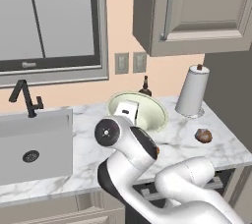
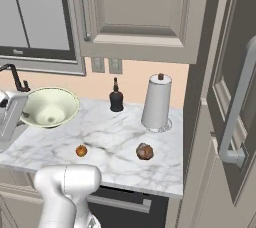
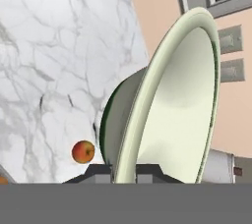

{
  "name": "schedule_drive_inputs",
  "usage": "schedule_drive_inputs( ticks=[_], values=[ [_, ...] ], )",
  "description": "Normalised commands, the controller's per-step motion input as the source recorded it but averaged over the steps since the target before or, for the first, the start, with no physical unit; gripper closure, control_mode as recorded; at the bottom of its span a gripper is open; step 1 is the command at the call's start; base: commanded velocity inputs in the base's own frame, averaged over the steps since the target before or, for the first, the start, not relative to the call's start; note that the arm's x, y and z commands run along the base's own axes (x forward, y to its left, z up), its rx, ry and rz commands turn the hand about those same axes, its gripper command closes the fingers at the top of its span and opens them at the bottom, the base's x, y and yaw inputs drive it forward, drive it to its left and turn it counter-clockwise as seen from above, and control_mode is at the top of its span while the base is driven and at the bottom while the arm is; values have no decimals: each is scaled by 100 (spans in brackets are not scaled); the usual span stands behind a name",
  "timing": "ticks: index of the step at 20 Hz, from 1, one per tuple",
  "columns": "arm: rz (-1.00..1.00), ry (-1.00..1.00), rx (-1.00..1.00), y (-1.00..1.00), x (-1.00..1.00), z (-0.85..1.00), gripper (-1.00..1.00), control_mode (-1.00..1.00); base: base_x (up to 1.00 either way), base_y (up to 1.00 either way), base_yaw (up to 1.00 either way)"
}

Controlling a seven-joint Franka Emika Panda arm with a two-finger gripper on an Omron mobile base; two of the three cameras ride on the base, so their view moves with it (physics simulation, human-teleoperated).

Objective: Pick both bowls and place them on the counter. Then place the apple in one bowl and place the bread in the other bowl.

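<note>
The hand (image 3: 125,171) pinches the rim of the pale cream-green bowl (image 2: 49,107), holding it tilted above the bench (image 2: 115,137) by the sink (image 1: 34,144); its fingertips are largely hidden behind that rim. The apple (image 2: 81,150) and bread (image 2: 144,151) lie apart near the front edge, open marble between them. The arm hides the apple from the left.
</note>
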Motion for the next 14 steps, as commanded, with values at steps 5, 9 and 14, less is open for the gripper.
schedule_drive_inputs(
  ticks=[5, 9, 14],
  values=[
    [0, 7, 0, 8, 50, -47, 100, -100, 0, 0, 0],
    [0, 6, -6, 12, 43, -52, 100, -100, 0, 0, 0],
    [0, 4, -8, 11, 27, -45, 100, -100, 0, 0, 0]
  ],
)
